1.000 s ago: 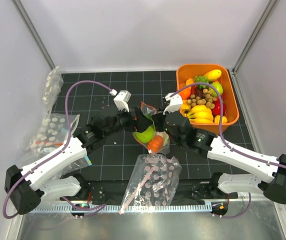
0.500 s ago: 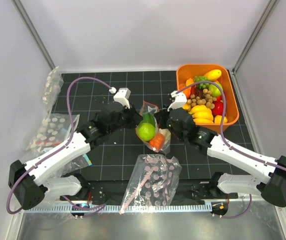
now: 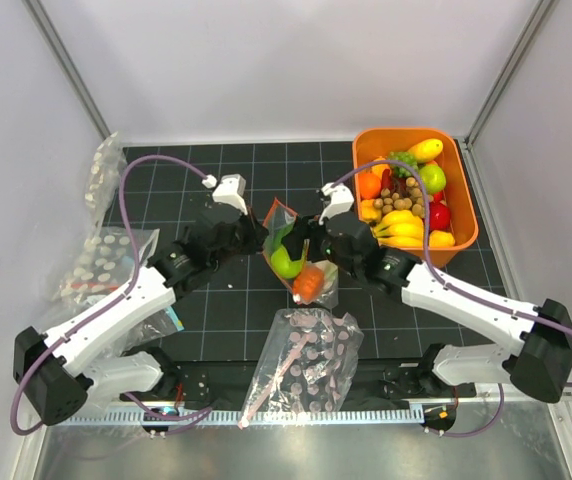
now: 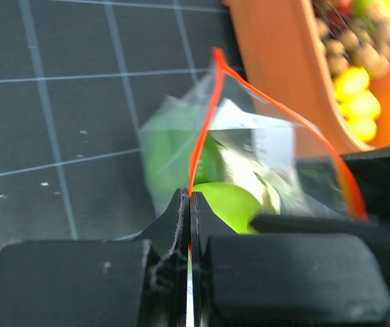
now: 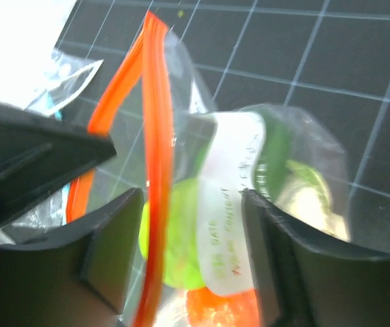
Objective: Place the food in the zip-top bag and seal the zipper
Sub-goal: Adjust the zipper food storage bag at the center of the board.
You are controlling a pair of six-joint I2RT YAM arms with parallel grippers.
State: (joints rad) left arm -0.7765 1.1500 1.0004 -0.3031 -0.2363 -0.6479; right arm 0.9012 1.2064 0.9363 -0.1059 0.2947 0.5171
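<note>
Left gripper (image 4: 189, 208): jaws pinched tight on the zipper (image 4: 204, 116) partway along one side of the mouth

Right gripper (image 5: 189, 235): jaws standing apart, straddling the orange-red strip, not pressing it

Zip-top bag (image 3: 288, 235) hangs between the two arms over mid-table (image 3: 296, 170), just left of the orange bin (image 3: 406, 132)

Green bell pepper (image 3: 284, 263) and orange round piece (image 3: 309, 284) sit inside; cauliflower not clearly made out behind the wrinkled plastic

Loading looks done. The two zipper tracks are already apart at the left pinch, so sealing is barely begun, with most of the mouth left to press shut
</note>
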